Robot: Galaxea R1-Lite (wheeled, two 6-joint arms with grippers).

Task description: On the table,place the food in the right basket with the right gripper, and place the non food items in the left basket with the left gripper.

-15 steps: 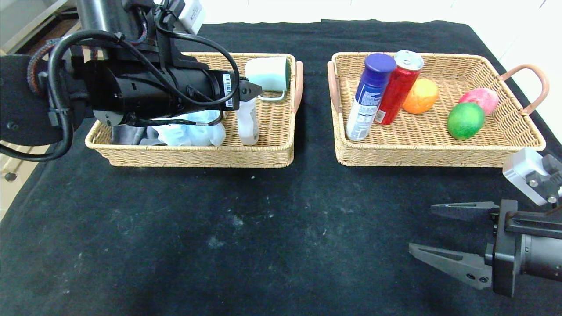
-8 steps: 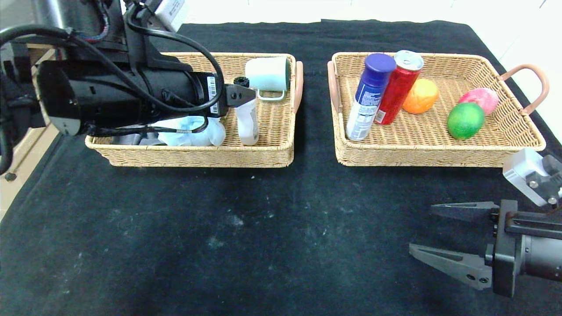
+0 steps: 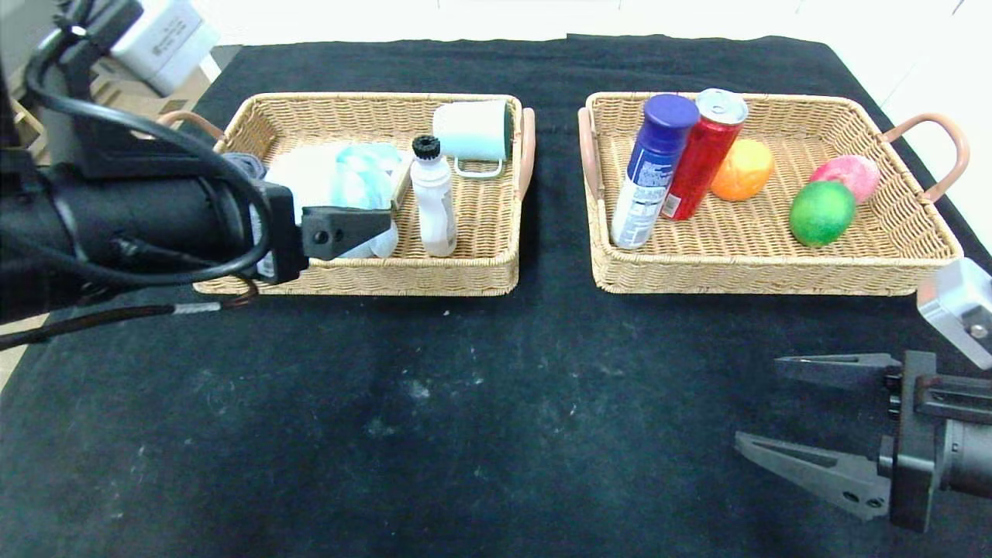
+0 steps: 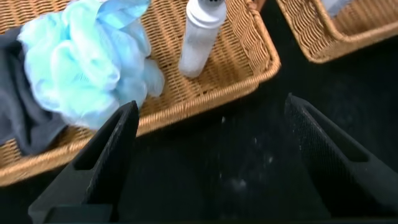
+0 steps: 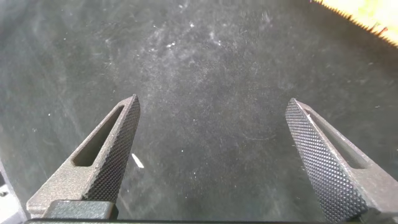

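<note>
My left gripper (image 4: 208, 162) has backed out of the left basket (image 3: 434, 271) to its near rim, jaws wide and empty, leaving the bottle (image 3: 433, 198) upright beside the pouf (image 3: 353, 182). Right basket (image 3: 775, 275) holds canister (image 3: 651, 170), can (image 3: 704, 155) and lime (image 3: 821, 213) (sorting looks done). Right gripper (image 5: 214, 158) idles open at the table's (image 3: 496, 434) near-right corner.

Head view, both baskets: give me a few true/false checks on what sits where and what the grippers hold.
1. The white bottle with black cap stands upright in the left basket. True.
2. The red can lies on the table. False: it leans in the right basket, beside the blue-capped canister.
3. The left gripper grips the blue pouf. False: its jaws are open and empty, at the basket's near rim.
4. The right gripper is open above bare cloth. True.
5. The green fruit is in the right basket. True.
</note>
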